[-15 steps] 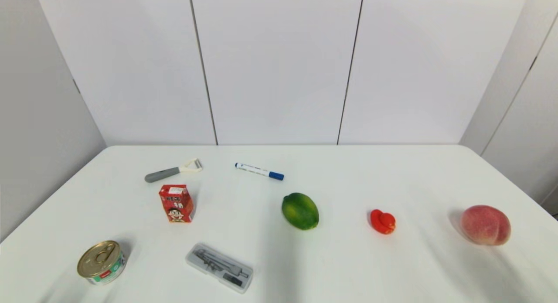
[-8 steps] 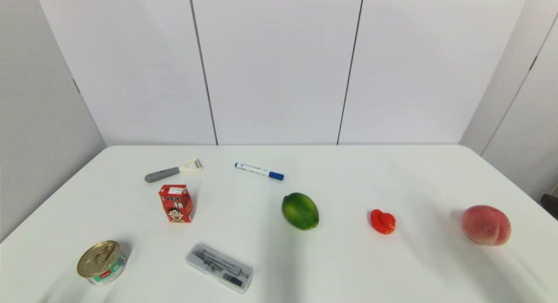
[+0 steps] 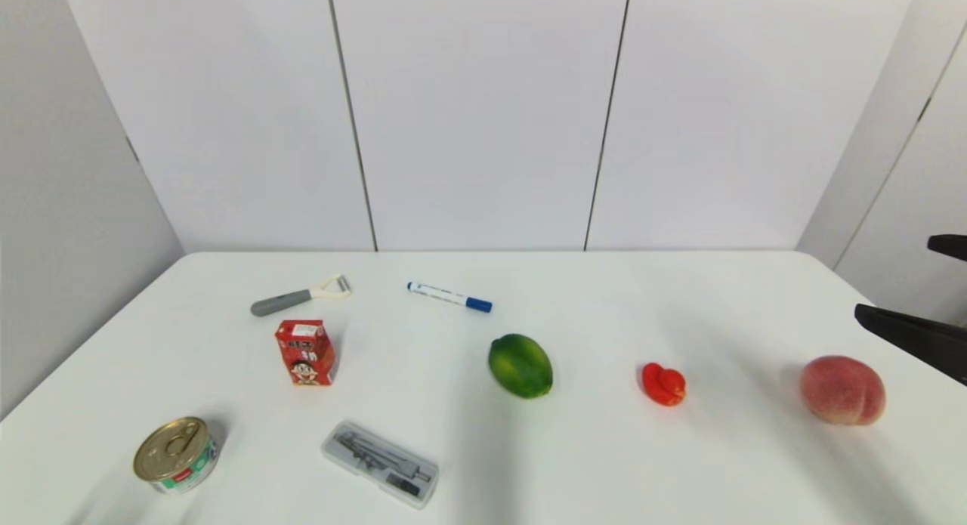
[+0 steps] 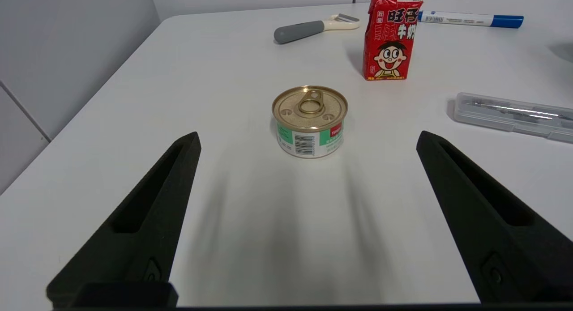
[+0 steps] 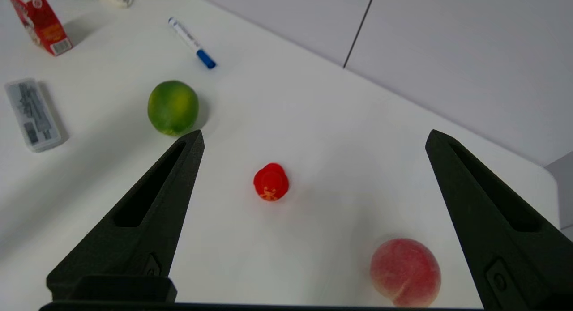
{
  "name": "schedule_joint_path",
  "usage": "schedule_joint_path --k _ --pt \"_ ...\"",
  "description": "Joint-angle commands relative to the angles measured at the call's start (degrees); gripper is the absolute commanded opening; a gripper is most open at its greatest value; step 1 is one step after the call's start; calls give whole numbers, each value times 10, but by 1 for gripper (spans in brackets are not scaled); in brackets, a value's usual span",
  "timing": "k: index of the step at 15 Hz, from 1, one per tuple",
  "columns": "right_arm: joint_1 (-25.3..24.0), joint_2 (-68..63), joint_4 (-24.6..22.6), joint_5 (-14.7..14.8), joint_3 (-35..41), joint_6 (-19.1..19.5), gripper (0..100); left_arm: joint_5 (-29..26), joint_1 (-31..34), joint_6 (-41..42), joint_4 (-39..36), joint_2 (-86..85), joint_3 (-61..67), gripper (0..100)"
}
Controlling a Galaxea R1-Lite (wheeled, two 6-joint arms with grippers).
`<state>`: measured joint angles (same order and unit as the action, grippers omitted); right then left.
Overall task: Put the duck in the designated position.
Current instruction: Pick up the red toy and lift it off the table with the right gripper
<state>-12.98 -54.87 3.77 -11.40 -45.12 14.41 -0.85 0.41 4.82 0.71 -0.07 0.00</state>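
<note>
Duck [image 3: 663,384] is sitting untouched on the table [image 3: 680,298], toward its right edge, between lime [image 3: 520,365] and peach [image 3: 841,390], apart from both. Right gripper [image 5: 313,141] is high up at the table's right side, beyond peach, fingers spread wide and holding nothing. Best approach: moving in and down to the duck, centring the small, glossy toy between the fingers before closing. Left gripper [image 4: 306,141] is waiting, also spread, near the table's left front corner, facing the can [image 4: 310,121].
</note>
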Motion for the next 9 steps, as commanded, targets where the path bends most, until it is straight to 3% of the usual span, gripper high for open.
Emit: schedule_joint_path --k 1,9 --pt "-22 -81 50 -6 -64 -2 100 0 0 1 0 1 0 100" --pt "-101 -209 50 -8 -78 -1 100 0 0 0 0 1 0 100"
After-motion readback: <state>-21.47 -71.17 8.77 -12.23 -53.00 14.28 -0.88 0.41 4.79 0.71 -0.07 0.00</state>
